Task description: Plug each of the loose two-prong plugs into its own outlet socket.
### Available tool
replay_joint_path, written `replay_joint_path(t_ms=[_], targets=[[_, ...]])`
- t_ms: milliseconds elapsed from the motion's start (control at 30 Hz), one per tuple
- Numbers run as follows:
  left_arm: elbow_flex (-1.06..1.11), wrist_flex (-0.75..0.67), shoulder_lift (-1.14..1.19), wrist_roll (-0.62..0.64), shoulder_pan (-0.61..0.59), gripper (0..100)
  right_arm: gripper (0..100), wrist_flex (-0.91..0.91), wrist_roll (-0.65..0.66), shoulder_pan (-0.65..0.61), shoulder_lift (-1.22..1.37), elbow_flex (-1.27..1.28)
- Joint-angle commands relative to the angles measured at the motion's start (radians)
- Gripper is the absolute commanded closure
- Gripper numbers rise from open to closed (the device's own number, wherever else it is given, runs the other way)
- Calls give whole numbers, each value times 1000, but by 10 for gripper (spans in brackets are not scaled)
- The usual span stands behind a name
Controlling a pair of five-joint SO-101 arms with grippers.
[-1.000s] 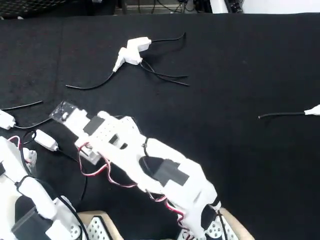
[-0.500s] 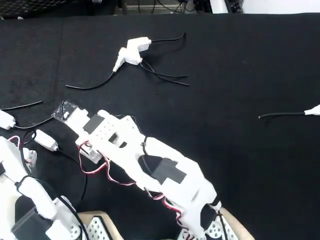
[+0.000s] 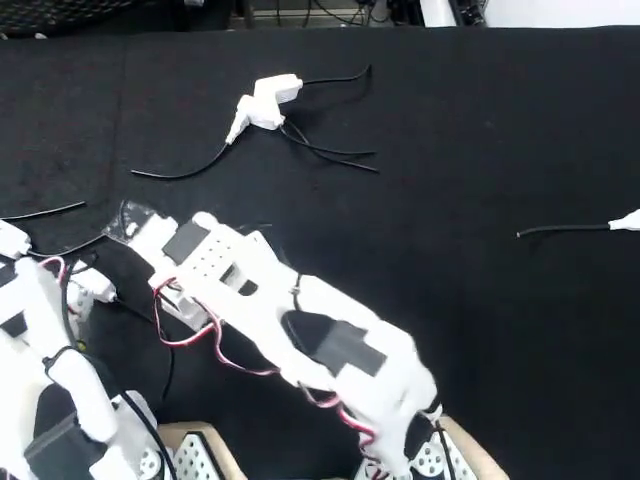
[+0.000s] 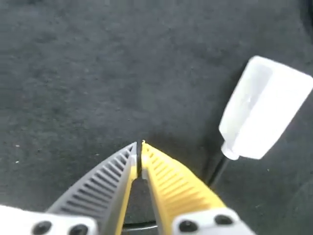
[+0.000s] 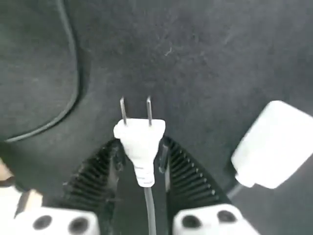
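Observation:
My right gripper (image 5: 140, 147) is shut on a white two-prong plug (image 5: 139, 137), prongs pointing away from the wrist over the black cloth. A white outlet socket (image 5: 273, 144) with a black cable lies just beside it. In the high view the right gripper (image 3: 130, 222) is at the left of the table. My left gripper (image 4: 139, 146) is shut with nothing in it, and a white socket (image 4: 264, 115) lies close beside its fingertips. That socket (image 3: 97, 283) lies beside the left arm (image 3: 45, 330). Another socket (image 3: 12, 238) lies at the left edge.
A joined white plug and socket pair (image 3: 265, 102) with black cables lies at the back centre. Another white plug (image 3: 626, 221) on a black cable sits at the right edge. The black cloth (image 3: 480, 150) covers the table.
The left arm has shifted slightly beside the socket at the left, partly covering it. The right arm has shifted only slightly, now holding the plug.

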Motion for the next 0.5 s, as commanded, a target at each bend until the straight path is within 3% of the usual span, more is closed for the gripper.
replay_joint_path(t_ms=[0, 267, 467], targets=[[-58, -31, -9, 34, 41, 970, 986, -9, 8, -9, -231, 84], [-54, -193, 0, 77, -82, 970, 986, -215, 6, 161, -602, 444], [-94, -242, -9, 43, -31, 970, 986, -215, 8, 166, -739, 515]])
